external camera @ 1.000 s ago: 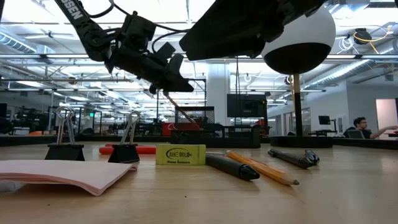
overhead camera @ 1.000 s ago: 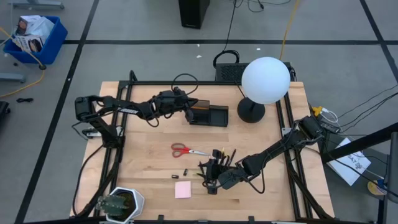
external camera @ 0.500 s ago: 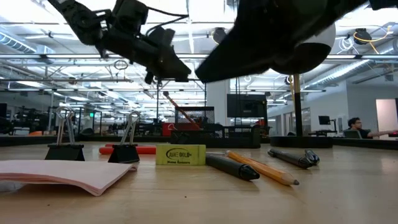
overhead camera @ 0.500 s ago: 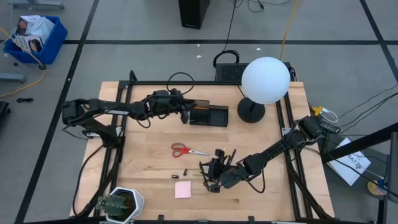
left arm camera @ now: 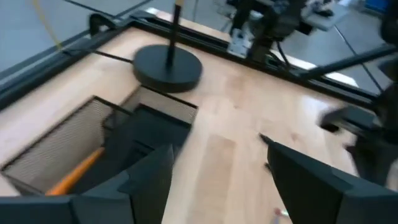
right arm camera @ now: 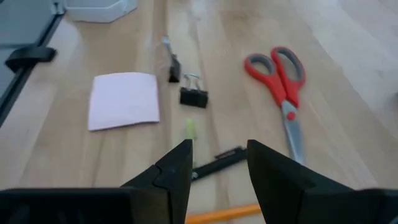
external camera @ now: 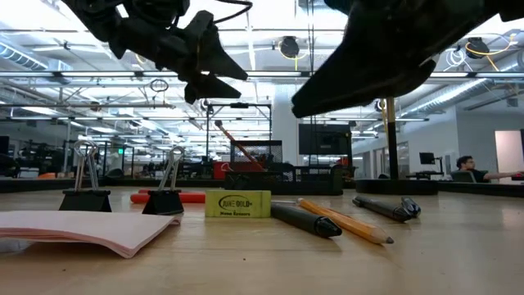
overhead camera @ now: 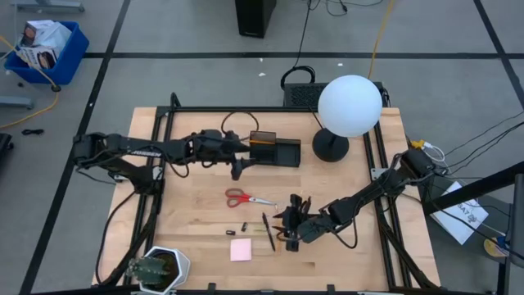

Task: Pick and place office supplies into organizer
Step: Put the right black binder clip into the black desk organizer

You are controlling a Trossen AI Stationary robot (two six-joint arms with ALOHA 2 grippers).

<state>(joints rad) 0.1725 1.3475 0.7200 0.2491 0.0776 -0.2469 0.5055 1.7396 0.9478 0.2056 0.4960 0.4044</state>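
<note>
The black organizer [overhead camera: 275, 151] stands at the table's far middle, with an orange pencil [left arm camera: 76, 175] leaning in its tall section. My left gripper [overhead camera: 237, 167] hovers open beside the organizer's left end, touching nothing. Red-handled scissors [overhead camera: 248, 197] lie flat mid-table. Nearer lie a pink sticky-note pad [right arm camera: 124, 99], two binder clips [right arm camera: 193, 96], a green eraser [right arm camera: 189, 129], a black pen [right arm camera: 217, 160] and an orange pencil [right arm camera: 225, 214]. My right gripper [right arm camera: 217, 167] hangs open just above the black pen, clear of it.
A lamp with a white globe [overhead camera: 350, 105] and round black base [left arm camera: 168, 65] stands right of the organizer. A white pot with a plant [overhead camera: 157, 268] sits at the near left corner. Bare wood lies between the scissors and the organizer.
My left gripper has opened and let go of the orange pencil, which now leans in the organizer. It has then drawn back toward the table's near edge and risen. My right gripper has shifted a little toward the right edge, uncovering a pen.
</note>
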